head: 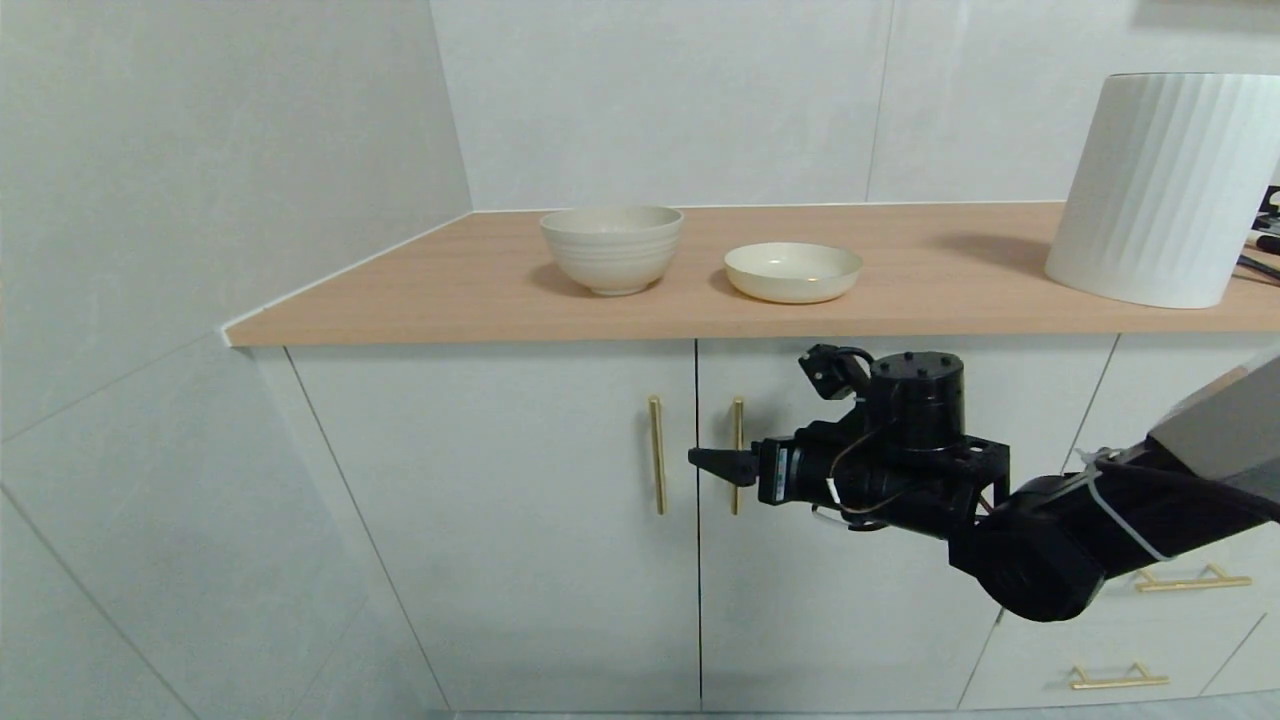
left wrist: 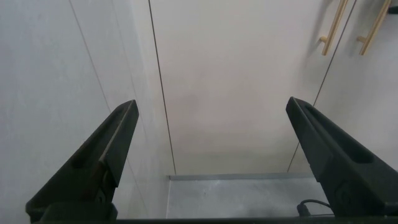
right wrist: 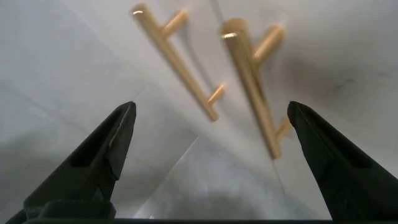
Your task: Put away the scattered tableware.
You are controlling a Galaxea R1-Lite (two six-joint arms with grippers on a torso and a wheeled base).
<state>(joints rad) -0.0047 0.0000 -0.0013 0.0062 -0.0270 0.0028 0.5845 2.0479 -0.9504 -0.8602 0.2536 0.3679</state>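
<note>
Both wide apart: left end effector (left wrist: 211, 104), right end effector (head: 716, 464) overlapping cabinet handle (head: 738, 425).

Spans the view as a wood counter (head: 450, 290), from the left wall corner out past the right edge. Carries a ribbed bowl (head: 612, 248) left of middle, a shallow dish (head: 793, 271) just right of it, apart, and a tall ribbed white tub (head: 1165, 185) far right.

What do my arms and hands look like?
The right arm is black with rounded joints, a cylindrical housing at the wrist, thin cables, a white tie and a grey upper link. The right hand and left hand have black, tapering, pointed fingers.
</note>
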